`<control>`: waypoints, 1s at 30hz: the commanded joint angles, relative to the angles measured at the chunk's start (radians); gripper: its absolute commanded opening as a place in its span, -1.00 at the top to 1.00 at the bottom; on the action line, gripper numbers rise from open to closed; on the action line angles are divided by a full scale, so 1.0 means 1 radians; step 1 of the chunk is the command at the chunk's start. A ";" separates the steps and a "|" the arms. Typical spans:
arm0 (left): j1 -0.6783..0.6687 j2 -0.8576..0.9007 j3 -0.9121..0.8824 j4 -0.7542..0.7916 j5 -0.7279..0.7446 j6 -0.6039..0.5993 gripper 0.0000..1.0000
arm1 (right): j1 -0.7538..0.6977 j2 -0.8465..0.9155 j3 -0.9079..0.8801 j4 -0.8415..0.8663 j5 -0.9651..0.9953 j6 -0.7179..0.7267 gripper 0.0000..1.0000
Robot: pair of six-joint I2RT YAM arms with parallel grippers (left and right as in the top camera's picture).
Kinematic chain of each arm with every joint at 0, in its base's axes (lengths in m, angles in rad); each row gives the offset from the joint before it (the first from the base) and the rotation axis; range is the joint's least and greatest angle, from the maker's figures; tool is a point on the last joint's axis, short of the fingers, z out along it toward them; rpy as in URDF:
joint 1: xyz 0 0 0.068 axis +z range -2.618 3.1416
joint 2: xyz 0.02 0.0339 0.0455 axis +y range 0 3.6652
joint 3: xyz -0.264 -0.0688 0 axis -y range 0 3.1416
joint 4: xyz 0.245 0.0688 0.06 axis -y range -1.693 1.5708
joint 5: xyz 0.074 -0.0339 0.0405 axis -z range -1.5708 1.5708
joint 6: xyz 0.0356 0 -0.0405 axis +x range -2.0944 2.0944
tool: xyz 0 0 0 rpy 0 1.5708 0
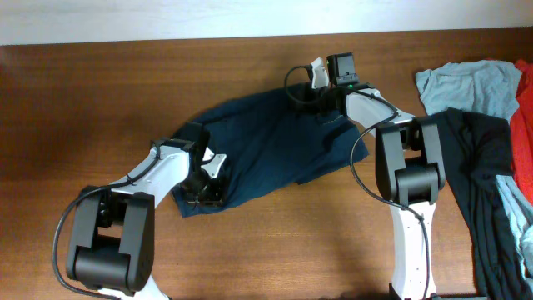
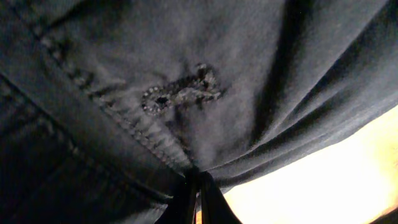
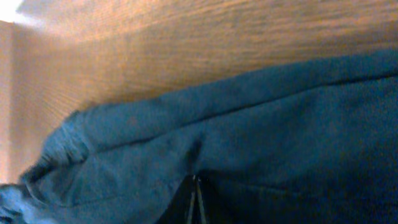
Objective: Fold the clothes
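Observation:
The dark navy-blue shorts point(image 1: 266, 142) lie spread across the middle of the wooden table. My left gripper point(image 1: 202, 185) is shut on the shorts at their lower left corner. In the left wrist view the cloth point(image 2: 205, 81) fills the frame, with a stitched seam and a buttonhole, and the fingertips point(image 2: 198, 180) pinch a fold. My right gripper point(image 1: 321, 104) is shut on the shorts at their upper right edge. In the right wrist view the blue cloth point(image 3: 249, 149) is drawn into the closed fingertips point(image 3: 196, 180).
A pile of other clothes lies at the table's right edge: a pale light-blue shirt point(image 1: 466, 83), a long black garment point(image 1: 487, 175) and something red point(image 1: 523, 117). The table's wood point(image 1: 100, 92) shows to the left and along the front.

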 commanded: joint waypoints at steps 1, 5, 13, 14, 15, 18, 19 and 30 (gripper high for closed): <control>-0.001 0.067 -0.073 -0.053 -0.122 -0.014 0.90 | -0.116 0.124 -0.036 -0.029 0.173 0.049 0.90; 0.000 0.067 -0.073 -0.048 -0.122 -0.014 0.90 | -0.178 0.122 -0.035 -0.037 0.085 0.006 0.90; 0.000 0.065 -0.036 -0.033 -0.122 -0.013 0.90 | -0.283 0.028 -0.034 -0.108 -0.120 -0.162 0.72; 0.000 0.063 -0.023 -0.034 -0.122 -0.013 0.90 | -0.291 0.001 -0.034 -0.124 -0.159 -0.186 0.66; 0.000 0.059 0.003 -0.037 -0.121 -0.013 0.90 | -0.298 -0.040 -0.034 -0.156 -0.195 -0.217 0.55; 0.000 0.038 0.085 -0.075 -0.122 -0.013 0.88 | -0.300 -0.133 -0.034 -0.243 -0.219 -0.266 0.29; 0.000 0.023 0.130 -0.098 -0.122 -0.013 0.88 | -0.299 -0.177 -0.034 -0.291 -0.219 -0.285 0.25; 0.000 -0.091 0.321 -0.038 -0.307 0.000 0.51 | -0.231 -0.343 -0.037 -0.792 0.002 -0.430 0.23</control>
